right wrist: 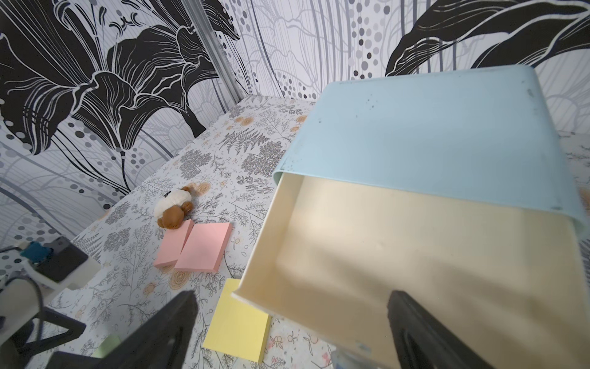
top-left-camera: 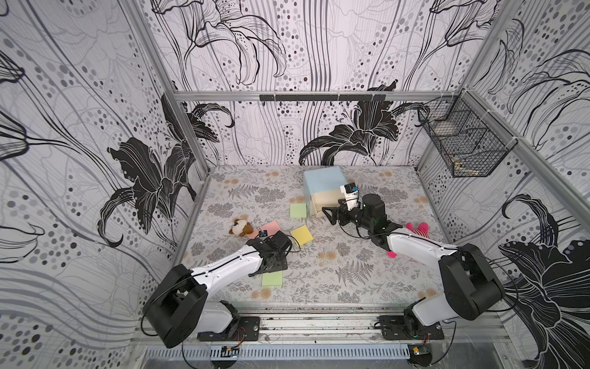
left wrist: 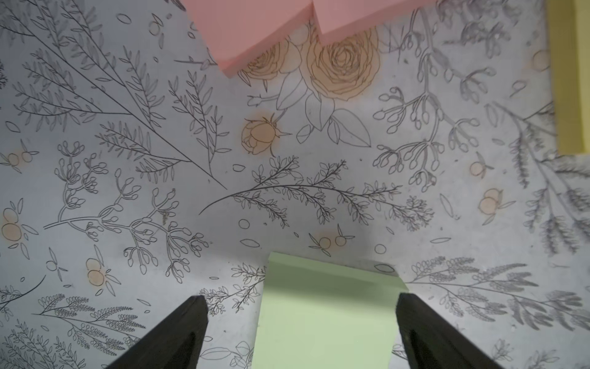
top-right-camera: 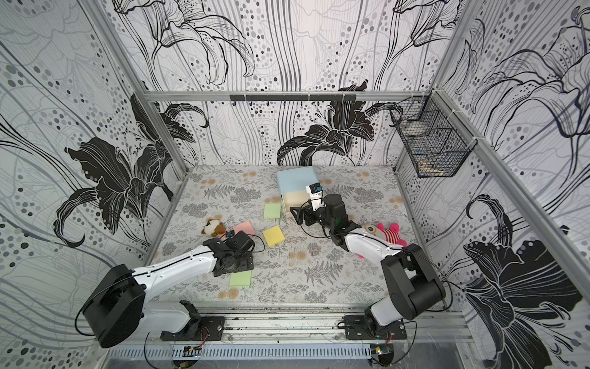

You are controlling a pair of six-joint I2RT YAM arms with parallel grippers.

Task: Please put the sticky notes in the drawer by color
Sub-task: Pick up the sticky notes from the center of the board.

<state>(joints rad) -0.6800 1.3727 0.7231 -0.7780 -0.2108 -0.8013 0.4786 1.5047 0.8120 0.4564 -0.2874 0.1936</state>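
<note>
Hovered left tool [left wrist: 300, 298], jaws apart, over green pad [left wrist: 325, 319] at 7 o'clock for a pinch. Poised right tool [right wrist: 292, 294], also apart, by drawer [right wrist: 415, 127] at 12, top tray [right wrist: 415, 255] out, empty, ready to receive.

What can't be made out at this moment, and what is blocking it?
Near green pad: in both top views, partly under the left arm; the left wrist view cuts it off.
Lower fronts of the chest: top views, beneath the pulled-out top drawer.
Wire basket contents: too small, behind mesh.
Pink plush: half covered by the right arm.
</note>
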